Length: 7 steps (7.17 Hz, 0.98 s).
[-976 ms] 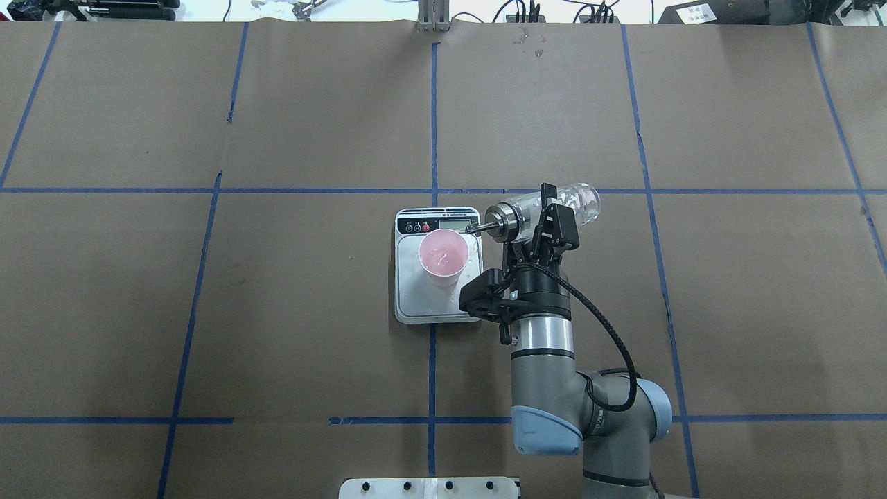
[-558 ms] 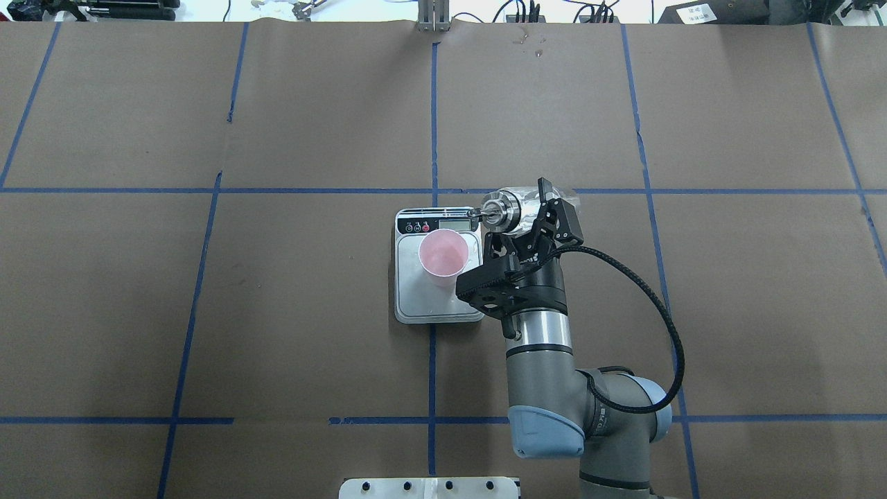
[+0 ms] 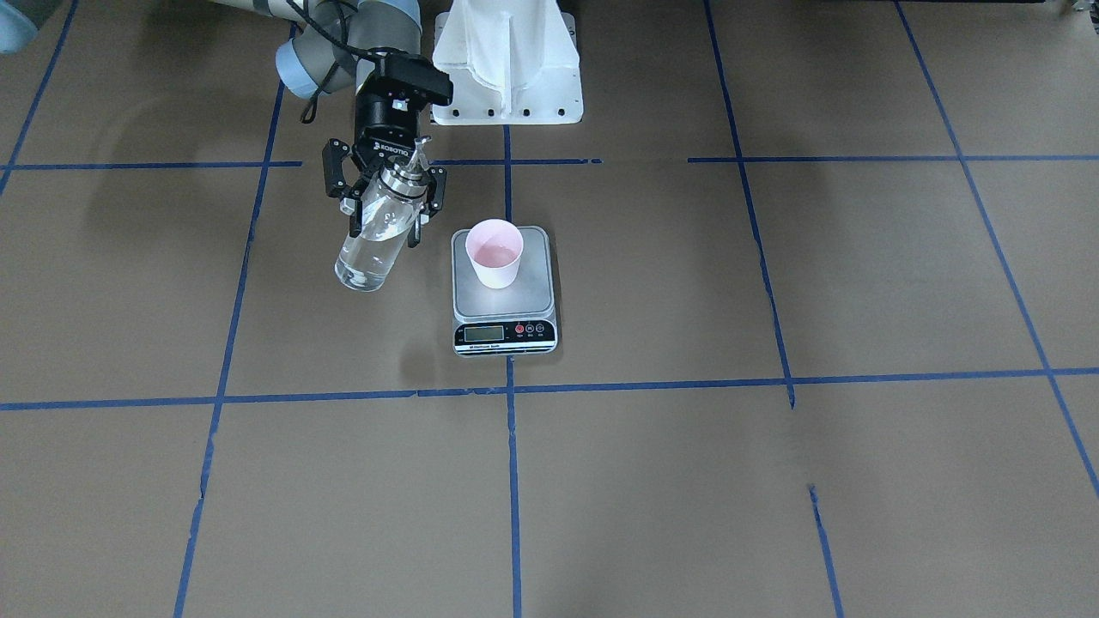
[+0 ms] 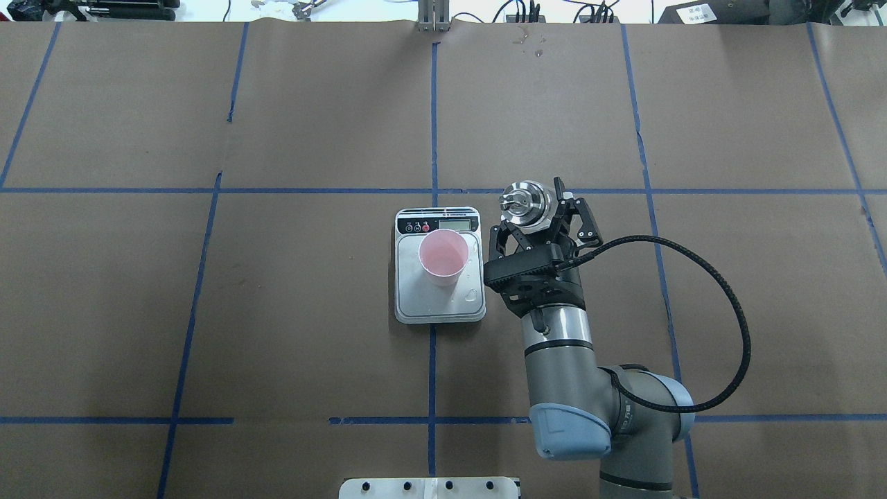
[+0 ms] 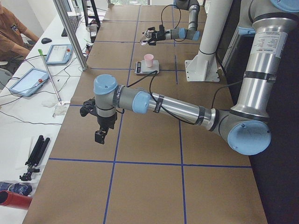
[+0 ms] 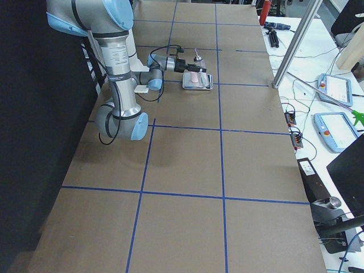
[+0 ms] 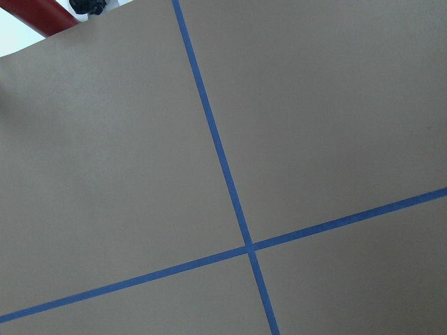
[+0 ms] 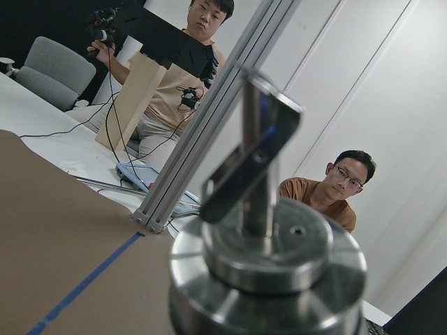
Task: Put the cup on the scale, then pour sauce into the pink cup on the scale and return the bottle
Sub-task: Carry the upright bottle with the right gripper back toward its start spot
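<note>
Jaws clenched on the clear glass bottle [image 3: 367, 249] just below its shiny silver pour-spout cap [image 4: 521, 200], narrowed to the width of the glass, one black finger [image 4: 586, 227] on either side. Part of the right gripper [image 3: 386, 199], reaching out level from its wrist. Holds the bottle near upright, cap uppermost, spout rising at a slant in the right wrist view. Shows colourless, water-like sauce [image 3: 359, 268] through the lower glass. Hangs just beside the scale [image 3: 504, 302], on the robot's right of it, touching neither it nor the pink cup [image 3: 494, 254].

Upright about mid-platform on that scale, the cup: pale pink, tapered, wider at the rim, narrower than the silver steel under it. A few clear drops [image 4: 470, 296] on the platform near its right edge.

Further out, over brown paper [image 4: 312, 111] crossed by blue tape lines [image 7: 230, 185], the left gripper [image 5: 99, 138], pointing down, well apart from scale and bottle. Open there, seen only from the side camera.
</note>
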{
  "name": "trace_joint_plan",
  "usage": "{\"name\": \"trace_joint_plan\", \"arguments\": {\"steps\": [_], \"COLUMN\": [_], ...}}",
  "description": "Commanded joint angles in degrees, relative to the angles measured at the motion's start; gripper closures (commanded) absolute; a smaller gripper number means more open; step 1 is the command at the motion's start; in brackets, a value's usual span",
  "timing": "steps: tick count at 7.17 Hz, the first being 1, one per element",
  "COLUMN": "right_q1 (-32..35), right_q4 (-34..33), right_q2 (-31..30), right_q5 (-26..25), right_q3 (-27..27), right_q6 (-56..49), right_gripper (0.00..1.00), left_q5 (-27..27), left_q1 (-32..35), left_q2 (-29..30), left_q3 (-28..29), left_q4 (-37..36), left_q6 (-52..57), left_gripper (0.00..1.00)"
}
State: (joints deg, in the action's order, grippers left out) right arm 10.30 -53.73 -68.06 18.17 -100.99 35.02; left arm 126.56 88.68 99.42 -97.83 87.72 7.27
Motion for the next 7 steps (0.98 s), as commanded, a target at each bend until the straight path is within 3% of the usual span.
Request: {"name": "trace_joint_plan", "arguments": {"steps": [1, 7], "right_q1": [1.1, 13.0], "right_q4": [0.0, -0.1], "right_q2": [-3.4, -16.5], "right_q5": [3.5, 21.1], "right_q3": [-1.8, -2.8], "right_q6": [11.6, 33.7], "right_gripper": [1.0, 1.0], "left_q5": [0.0, -0.1], "left_q1": [0.0, 0.1], "left_q2": [0.1, 0.9], "left_q3": [-1.5, -5.0], "left_q4": [-1.1, -4.2], "left_q6": [-0.1, -0.1], "left_gripper": [0.0, 0.0]}}
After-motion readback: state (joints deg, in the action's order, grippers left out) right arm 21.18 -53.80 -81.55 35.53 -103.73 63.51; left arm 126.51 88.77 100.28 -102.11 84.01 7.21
